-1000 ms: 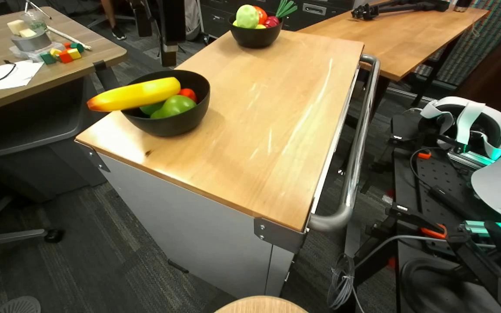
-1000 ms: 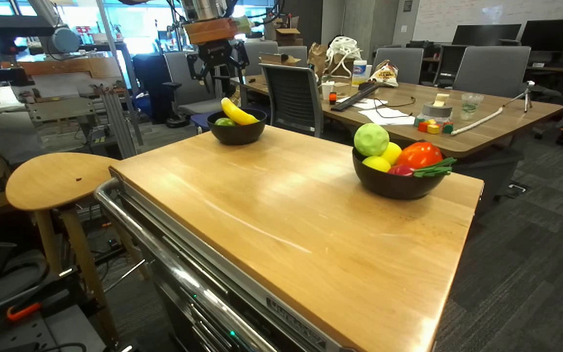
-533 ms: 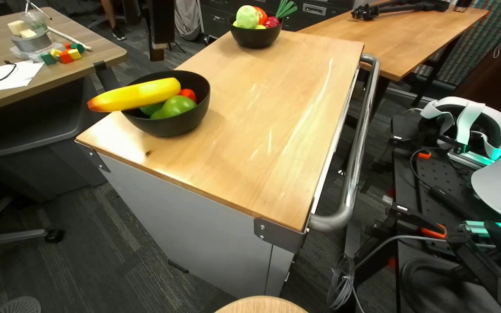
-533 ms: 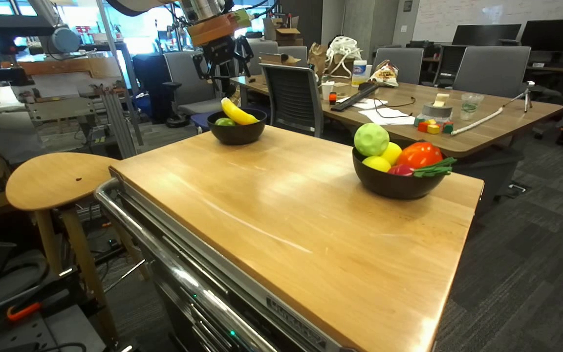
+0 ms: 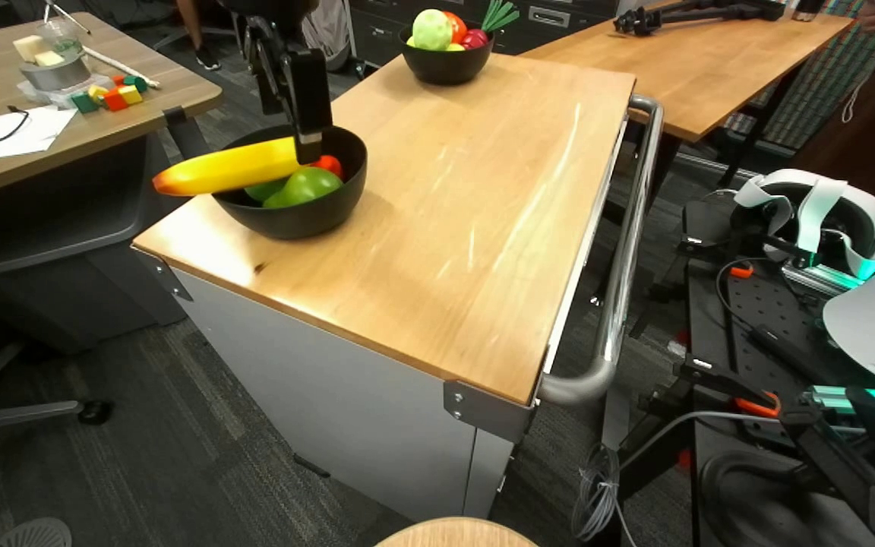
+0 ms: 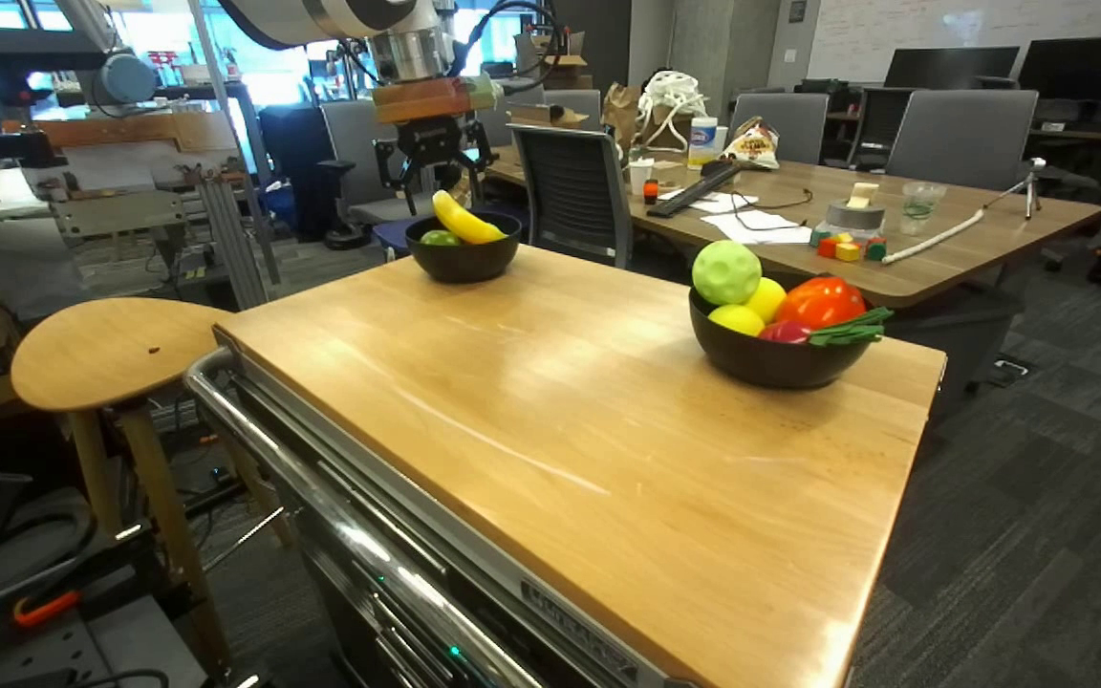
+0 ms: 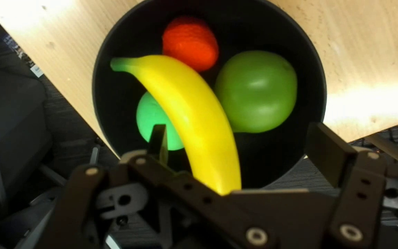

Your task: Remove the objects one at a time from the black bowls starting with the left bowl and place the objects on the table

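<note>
fingers (image 5: 312, 106): in an exterior view they hang lower than a second ago, and a tip now hides the far end of the banana (image 5: 217, 170); whether they touch, I cannot tell.
left bowl (image 5: 301, 220): sits unmoved toward the near left of the desk (image 5: 437, 296), with the banana slanting across it and the brown-tipped end out past the rim on the left.
right bowl (image 6: 780, 365): in an exterior view it rests unchanged at the right, heaped with a pale green ball (image 6: 725, 277), a tomato (image 6: 820, 304) and more; by the task sentence its turn comes second.
arm (image 6: 350, 17): carries the fingers level over the left bowl, against a tilt half a second ago, which reads as lining up for the first pick.
green fruit (image 7: 257, 91): in the wrist view it lies right of the banana, with a red fruit (image 7: 189, 43) at the far side and a mint fruit (image 7: 149, 116) at the left, partly covered by the banana.
gap at the fingers: wide, with nothing gripped; the banana runs between them, closer to the left one.
banana: not yet lifted; being on top, it is probably first to go, and a small shift left before closing would likely centre it.
</note>
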Controlling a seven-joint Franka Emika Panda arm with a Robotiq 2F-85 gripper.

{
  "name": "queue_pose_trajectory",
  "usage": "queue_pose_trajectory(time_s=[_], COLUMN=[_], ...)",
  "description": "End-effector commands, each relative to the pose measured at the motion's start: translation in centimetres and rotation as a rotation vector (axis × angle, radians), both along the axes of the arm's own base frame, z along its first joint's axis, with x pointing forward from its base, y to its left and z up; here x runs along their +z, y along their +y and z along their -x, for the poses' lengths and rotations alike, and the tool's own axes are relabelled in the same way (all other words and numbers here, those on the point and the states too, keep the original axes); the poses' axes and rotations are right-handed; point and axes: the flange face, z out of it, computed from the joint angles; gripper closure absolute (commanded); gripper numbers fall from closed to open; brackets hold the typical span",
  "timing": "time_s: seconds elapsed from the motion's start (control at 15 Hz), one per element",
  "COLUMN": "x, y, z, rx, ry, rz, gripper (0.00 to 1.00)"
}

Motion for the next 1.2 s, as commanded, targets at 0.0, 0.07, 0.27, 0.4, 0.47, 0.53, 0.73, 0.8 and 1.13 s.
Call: queue_pose_trajectory(time_s=[0.0,0.07,0.27,0.4,0.47,0.53,0.73,0.8,1.13], x=[0.5,0.5,0.1,-0.2,-0.4,-0.7,-1.2,-1.2,-1.2], y=[0.9,1.1,1.5,1.6,1.5,1.5,0.9,0.7,0.0], z=[-1.8,-2.0,-2.7,-3.0,-3.1,-3.3,-4.0,-4.2,-4.4], rx=[0.012,0.013,0.018,0.016,0.012,0.008,-0.007,-0.012,-0.036], ry=[0.02,0.018,0.023,0.034,0.04,0.043,0.041,0.038,0.04], rz=[-0.016,-0.015,-0.003,-0.002,0.002,0.005,0.019,0.024,0.023], gripper=[0.0,0.0,0.29,0.36,0.46,0.54,0.78,0.84,0.83])
